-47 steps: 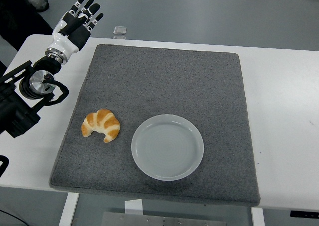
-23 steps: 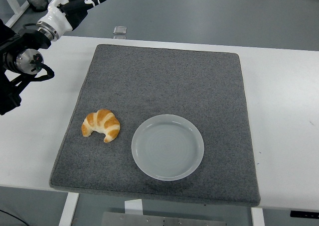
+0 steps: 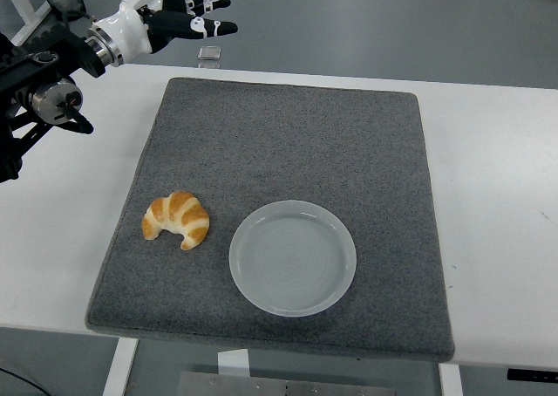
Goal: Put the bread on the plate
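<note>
- left hand (image 3: 187, 12) is up at the far left, past the table's back edge, fingers spread wide and holding nothing at all; the right arm is nowhere in view.
- nearest to us, the plate (image 3: 293, 257) sits on the near half of the grey mat (image 3: 288, 143), white, round and bare, with nothing on it yet.
- just to its left on the same mat lies the bread (image 3: 177, 219), a golden croissant, close beside the plate's rim but not touching it.
- further back the mat runs bare to its far edge, and the white table (image 3: 497, 152) stretches out to the right.
- at the far edge there's a small clear object (image 3: 208, 54); too small to say what it is.
- so where are we? by my reading, right at the start: bread untouched, no grasp made, and the reach, the pick and the set-down on the plate are all left to do.
- compared with a second ago, the hand has swung away from the mat's far left corner, gone higher and further back, and turned so the fingers now point right across the top of the picture.
- bread and plate haven't budged in that time.
</note>
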`<control>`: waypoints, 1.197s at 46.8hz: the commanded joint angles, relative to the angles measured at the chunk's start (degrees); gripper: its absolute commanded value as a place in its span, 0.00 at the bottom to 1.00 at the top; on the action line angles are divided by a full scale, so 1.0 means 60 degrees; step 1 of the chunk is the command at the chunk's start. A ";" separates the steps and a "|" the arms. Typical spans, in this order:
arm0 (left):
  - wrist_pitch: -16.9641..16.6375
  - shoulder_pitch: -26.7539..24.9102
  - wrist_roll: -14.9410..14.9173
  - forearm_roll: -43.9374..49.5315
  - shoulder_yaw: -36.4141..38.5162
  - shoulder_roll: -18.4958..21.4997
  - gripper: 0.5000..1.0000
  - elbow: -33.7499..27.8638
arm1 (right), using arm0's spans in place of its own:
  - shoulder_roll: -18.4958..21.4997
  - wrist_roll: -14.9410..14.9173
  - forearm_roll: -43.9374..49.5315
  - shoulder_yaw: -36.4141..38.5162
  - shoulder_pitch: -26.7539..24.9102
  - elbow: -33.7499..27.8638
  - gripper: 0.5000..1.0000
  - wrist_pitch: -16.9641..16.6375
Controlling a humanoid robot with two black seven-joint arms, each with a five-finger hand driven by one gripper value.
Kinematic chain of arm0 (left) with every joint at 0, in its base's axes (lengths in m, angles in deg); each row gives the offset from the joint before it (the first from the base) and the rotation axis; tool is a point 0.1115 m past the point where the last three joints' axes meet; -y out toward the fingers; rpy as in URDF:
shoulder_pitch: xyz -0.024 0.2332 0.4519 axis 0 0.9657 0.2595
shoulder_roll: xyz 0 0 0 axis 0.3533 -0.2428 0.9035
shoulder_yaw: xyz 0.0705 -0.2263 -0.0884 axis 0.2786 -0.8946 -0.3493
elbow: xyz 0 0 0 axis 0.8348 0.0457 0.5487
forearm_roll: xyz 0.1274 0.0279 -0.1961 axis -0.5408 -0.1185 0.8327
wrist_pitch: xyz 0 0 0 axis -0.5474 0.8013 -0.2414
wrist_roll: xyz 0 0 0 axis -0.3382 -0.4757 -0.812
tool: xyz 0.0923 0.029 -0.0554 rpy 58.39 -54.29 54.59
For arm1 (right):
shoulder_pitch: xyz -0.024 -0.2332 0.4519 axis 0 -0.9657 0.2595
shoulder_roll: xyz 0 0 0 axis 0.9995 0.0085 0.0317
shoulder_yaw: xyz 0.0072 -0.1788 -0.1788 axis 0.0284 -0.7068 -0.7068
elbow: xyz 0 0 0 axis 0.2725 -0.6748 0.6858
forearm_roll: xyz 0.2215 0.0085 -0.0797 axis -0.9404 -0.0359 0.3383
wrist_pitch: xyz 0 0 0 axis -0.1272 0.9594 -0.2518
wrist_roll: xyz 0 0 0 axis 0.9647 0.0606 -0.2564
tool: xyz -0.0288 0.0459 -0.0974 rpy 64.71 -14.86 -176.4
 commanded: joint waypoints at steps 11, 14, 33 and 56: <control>-0.0063 -0.2028 -0.0007 -0.0166 0.3546 0.1076 1.00 -0.0953 | 0.0000 0.0000 0.0000 0.0000 0.0000 0.0000 0.90 0.0000; -0.0077 -0.2321 -0.0007 -0.0283 0.3943 0.1120 1.00 -0.0953 | 0.0000 0.0000 0.0000 0.0000 0.0000 0.0000 0.90 0.0000; 0.0333 -0.2791 -0.0270 -0.2992 0.4676 0.2292 1.00 -0.3135 | 0.0000 0.0000 0.0000 0.0000 0.0000 0.0000 0.90 0.0000; 0.0757 -0.3874 -0.0256 -0.3535 0.6023 0.2893 1.00 -0.4087 | 0.0000 0.0000 0.0000 0.0000 0.0000 0.0000 0.90 0.0000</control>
